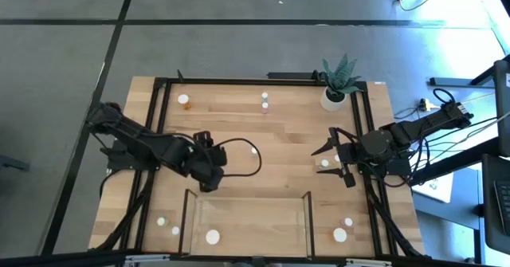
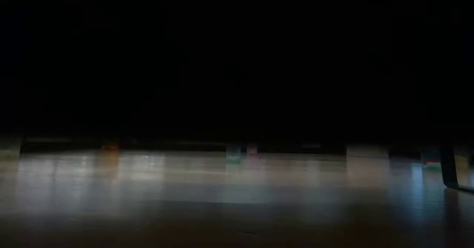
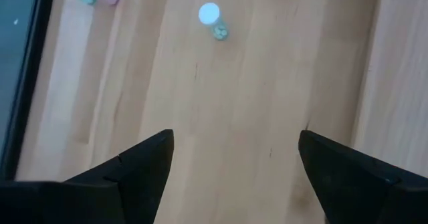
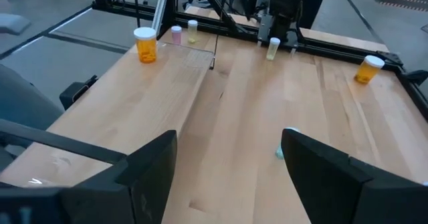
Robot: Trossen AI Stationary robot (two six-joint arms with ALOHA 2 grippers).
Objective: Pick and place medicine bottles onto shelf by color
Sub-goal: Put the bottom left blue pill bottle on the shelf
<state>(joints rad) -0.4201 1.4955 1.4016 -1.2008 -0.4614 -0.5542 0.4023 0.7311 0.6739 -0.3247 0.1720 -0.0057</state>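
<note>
The right gripper's [image 4: 229, 140] two dark fingers fill the foreground of its wrist view, spread wide with nothing between them but bare board. Peeking out at the inner edge of one finger is a tiny teal-bodied medicine bottle with a white cap [image 4: 281, 153]. In the high view it stands upright, cap to the ceiling, well apart from the gripper at about its 9 o'clock, so the left arm is the nearer. My judgement is that the pick turns on a reach across the table to centre the bottle in the gap. The left gripper [image 3: 235, 140] is equally wide and empty, facing the same small greenish bottle with a white cap [image 3: 214, 22], well apart at about its 2 o'clock. The light-wood shelf board with thin dark end bars [image 1: 247, 215] lies at the table's 6 o'clock edge.
</note>
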